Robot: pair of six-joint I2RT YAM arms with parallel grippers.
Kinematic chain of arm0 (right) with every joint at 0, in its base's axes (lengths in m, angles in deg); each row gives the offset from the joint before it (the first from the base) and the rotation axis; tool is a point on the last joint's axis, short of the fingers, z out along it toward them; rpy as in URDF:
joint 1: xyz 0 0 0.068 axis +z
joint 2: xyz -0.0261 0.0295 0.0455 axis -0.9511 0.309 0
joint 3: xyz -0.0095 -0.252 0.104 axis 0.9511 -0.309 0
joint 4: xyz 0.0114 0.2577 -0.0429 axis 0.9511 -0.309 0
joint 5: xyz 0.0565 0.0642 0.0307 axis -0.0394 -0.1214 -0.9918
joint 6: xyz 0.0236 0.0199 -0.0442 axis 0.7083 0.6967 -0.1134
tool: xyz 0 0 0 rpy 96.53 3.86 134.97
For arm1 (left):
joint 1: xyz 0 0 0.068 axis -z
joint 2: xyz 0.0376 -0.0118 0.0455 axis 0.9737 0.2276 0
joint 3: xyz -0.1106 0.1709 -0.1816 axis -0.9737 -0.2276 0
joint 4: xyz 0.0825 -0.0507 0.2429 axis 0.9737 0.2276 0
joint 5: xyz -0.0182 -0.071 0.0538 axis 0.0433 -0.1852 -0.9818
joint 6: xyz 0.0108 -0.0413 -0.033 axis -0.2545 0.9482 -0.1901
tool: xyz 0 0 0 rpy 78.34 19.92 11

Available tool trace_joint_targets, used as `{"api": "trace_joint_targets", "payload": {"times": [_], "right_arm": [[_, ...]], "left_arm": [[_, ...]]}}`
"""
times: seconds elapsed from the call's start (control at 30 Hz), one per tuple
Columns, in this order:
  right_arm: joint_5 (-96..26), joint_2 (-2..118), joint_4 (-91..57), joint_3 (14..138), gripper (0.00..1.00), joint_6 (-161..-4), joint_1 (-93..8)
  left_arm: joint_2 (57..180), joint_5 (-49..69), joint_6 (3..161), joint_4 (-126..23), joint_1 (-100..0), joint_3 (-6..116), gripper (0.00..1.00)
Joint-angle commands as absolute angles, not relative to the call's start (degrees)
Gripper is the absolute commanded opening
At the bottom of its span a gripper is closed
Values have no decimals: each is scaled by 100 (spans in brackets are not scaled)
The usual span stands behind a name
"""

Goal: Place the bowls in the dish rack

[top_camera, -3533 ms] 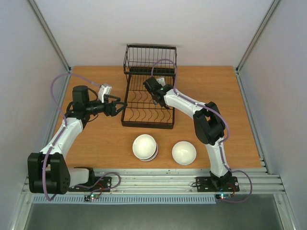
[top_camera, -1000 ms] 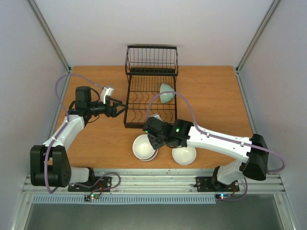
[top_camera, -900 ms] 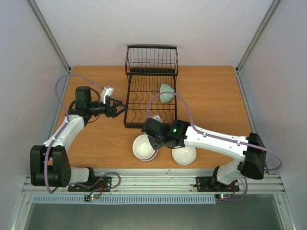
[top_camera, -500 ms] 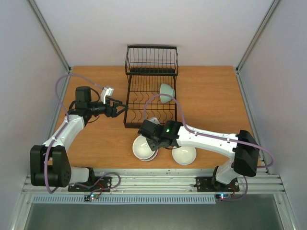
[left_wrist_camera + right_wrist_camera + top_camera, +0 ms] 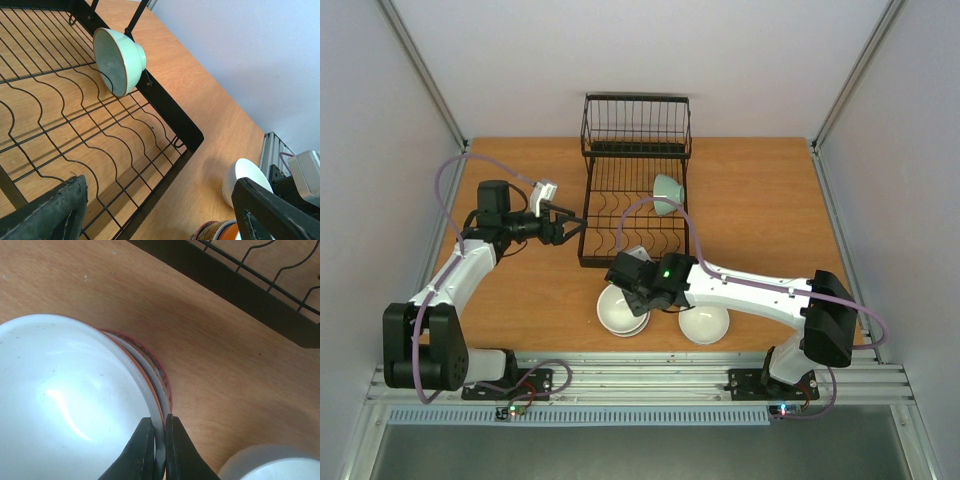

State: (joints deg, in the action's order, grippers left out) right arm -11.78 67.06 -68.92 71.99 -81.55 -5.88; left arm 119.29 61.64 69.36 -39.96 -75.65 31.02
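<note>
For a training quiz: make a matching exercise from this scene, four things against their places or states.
Things
1 mint bowl
2 top stacked bowl
3 lone white bowl
4 left claw

Places or states
A open, by the rack
B in the rack, on its side
C on the table, untouched
D rim pinched by the right claw

Pairs: 1-B, 2-D, 3-C, 4-A

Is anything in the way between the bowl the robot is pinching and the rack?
No, nothing I can see. The right gripper pinches the top bowl by its rim, and only bare table lies between it and the rack. The bowl must go up over the rack's front bar. The green bowl leans at the rack's right edge.
</note>
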Motion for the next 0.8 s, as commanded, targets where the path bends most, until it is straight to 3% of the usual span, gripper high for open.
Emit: {"api": "trace_joint_targets", "payload": {"times": [0.0, 0.33, 0.77], "right_arm": [[-922, 6439, -7026, 7321, 1, -8088, -556], [-299, 5779, -7145, 7804, 1, -8408, -512], [554, 6547, -7035, 8784, 1, -9255, -1128]], "left_arm": [[11919, 6275, 6855, -4073, -7589, 3265, 79], [11567, 5650, 6676, -3641, -7446, 3419, 79], [11561, 5442, 6191, -3027, -6989, 3664, 79]]}}
